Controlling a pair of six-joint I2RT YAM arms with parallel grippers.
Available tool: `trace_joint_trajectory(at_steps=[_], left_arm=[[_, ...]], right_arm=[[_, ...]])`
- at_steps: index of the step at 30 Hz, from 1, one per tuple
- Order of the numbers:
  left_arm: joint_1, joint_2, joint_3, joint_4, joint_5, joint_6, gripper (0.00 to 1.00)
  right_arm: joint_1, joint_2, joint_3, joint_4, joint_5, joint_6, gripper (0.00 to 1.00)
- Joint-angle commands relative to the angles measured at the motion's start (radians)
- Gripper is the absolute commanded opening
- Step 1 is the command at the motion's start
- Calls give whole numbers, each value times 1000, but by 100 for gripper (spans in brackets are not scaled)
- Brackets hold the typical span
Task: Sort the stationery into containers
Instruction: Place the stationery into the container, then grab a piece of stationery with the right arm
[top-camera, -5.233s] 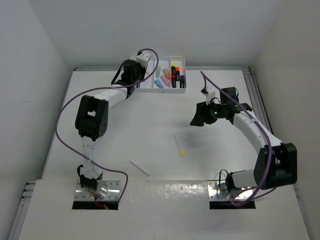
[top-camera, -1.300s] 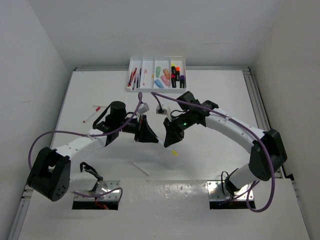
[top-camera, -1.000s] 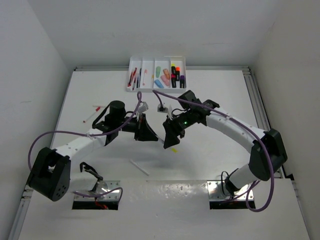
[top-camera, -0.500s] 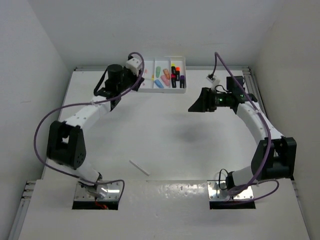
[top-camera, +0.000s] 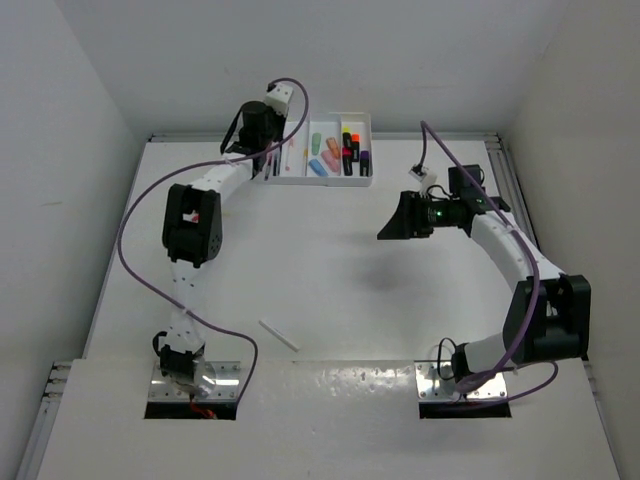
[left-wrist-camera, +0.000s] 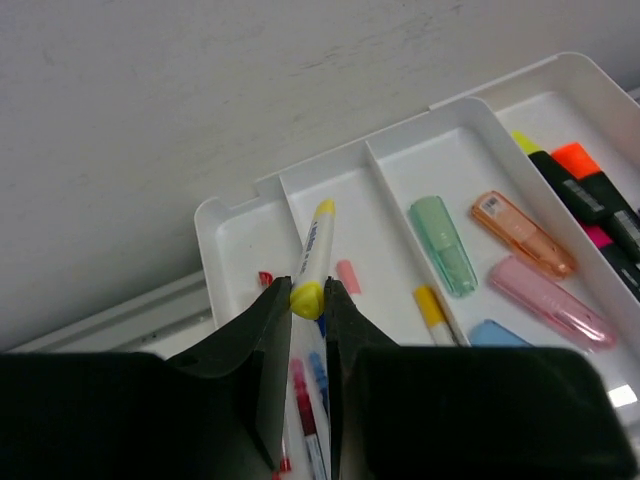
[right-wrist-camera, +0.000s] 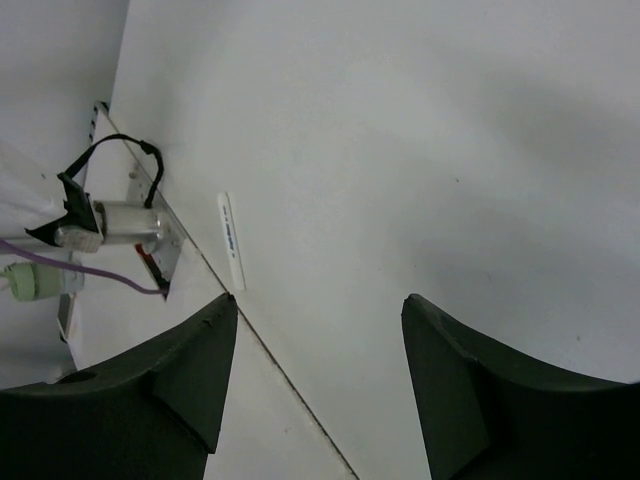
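My left gripper (left-wrist-camera: 308, 285) is shut on a yellow pen (left-wrist-camera: 315, 240), held by its yellow end and hanging over the left compartments of the white tray (left-wrist-camera: 232, 255). In the top view that gripper (top-camera: 266, 155) covers the tray's (top-camera: 340, 182) left end. Red and blue pens (left-wrist-camera: 305, 415) lie below the held pen. Green (left-wrist-camera: 445, 245), orange (left-wrist-camera: 523, 235), pink (left-wrist-camera: 550, 305) and blue (left-wrist-camera: 500, 333) highlighters lie in compartments further right. My right gripper (top-camera: 395, 222) hovers over the right side of the table, open and empty (right-wrist-camera: 320, 300). A white pen (top-camera: 279, 335) lies near the front edge, also in the right wrist view (right-wrist-camera: 231, 240).
Black-bodied highlighters with yellow and orange caps (left-wrist-camera: 580, 185) fill the tray's rightmost compartment. The tray stands against the back wall. Silver base plates (top-camera: 195, 385) sit at the near edge, with the left arm's plate and cable (right-wrist-camera: 110, 225) close to the white pen.
Both grippers have left the middle of the table. My left arm has swung to the tray with the yellow pen. My right gripper has opened and pulled back to the right.
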Motion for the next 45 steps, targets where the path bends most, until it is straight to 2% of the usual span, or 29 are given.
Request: trace_joint_trajectory(at_steps=[1, 4, 8, 9, 10, 11, 12, 14, 15, 16, 18, 22, 25, 27, 28, 29, 30, 31, 33, 36, 40, 45], left_arm=[[29, 107, 177, 36, 93, -22, 0], [37, 224, 321, 8, 144, -89, 0], [22, 290, 354, 51, 161, -62, 1], [14, 305, 371, 45, 151, -57, 5], [12, 318, 406, 34, 138, -46, 12], [11, 328, 408, 28, 121, -42, 24], [11, 324, 400, 34, 118, -33, 51], [6, 296, 373, 40, 95, -20, 69], [8, 287, 370, 37, 90, -22, 84], [9, 263, 367, 24, 85, -22, 89], [14, 220, 354, 10, 96, -25, 91], [37, -5, 259, -58, 151, -69, 91], [84, -223, 117, -154, 183, -112, 91], [124, -343, -33, -220, 184, -210, 91], [180, -466, -90, -237, 188, -244, 91], [216, -533, -195, -248, 171, -338, 92], [301, -644, -243, -336, 138, -380, 92], [348, -693, -286, -372, 151, -405, 94], [473, -823, -392, -476, 223, -411, 98], [590, -969, -489, -599, 245, -352, 100], [684, -1095, -577, -697, 260, -330, 100], [756, -1193, -687, -745, 348, -404, 100]], right_arm=[[3, -13, -29, -23, 22, -59, 66], [3, -9, -49, -26, 29, -61, 66], [12, -9, -57, -41, 51, -65, 66], [18, -9, -55, -52, 58, -78, 66], [21, -9, -54, -58, 67, -81, 66], [27, -9, -50, -64, 84, -87, 66], [37, -7, -40, -81, 87, -97, 67], [50, -12, -32, -105, 98, -111, 67], [55, -18, -34, -107, 101, -114, 67], [63, -22, -35, -109, 105, -114, 67], [93, -44, -43, -116, 125, -127, 67], [187, -70, -63, -115, 188, -154, 66], [341, -69, -67, -119, 228, -191, 64], [417, -38, -35, -136, 303, -213, 60], [496, -26, -26, -135, 329, -213, 60], [533, -10, -3, -124, 352, -211, 59], [608, 22, 6, -110, 408, -204, 59], [645, 39, 31, -83, 438, -179, 59], [711, 112, 64, -61, 484, -151, 59], [840, 209, 143, -32, 509, -67, 59], [954, 289, 186, 17, 613, 46, 59], [1079, 375, 250, 23, 697, 53, 59]])
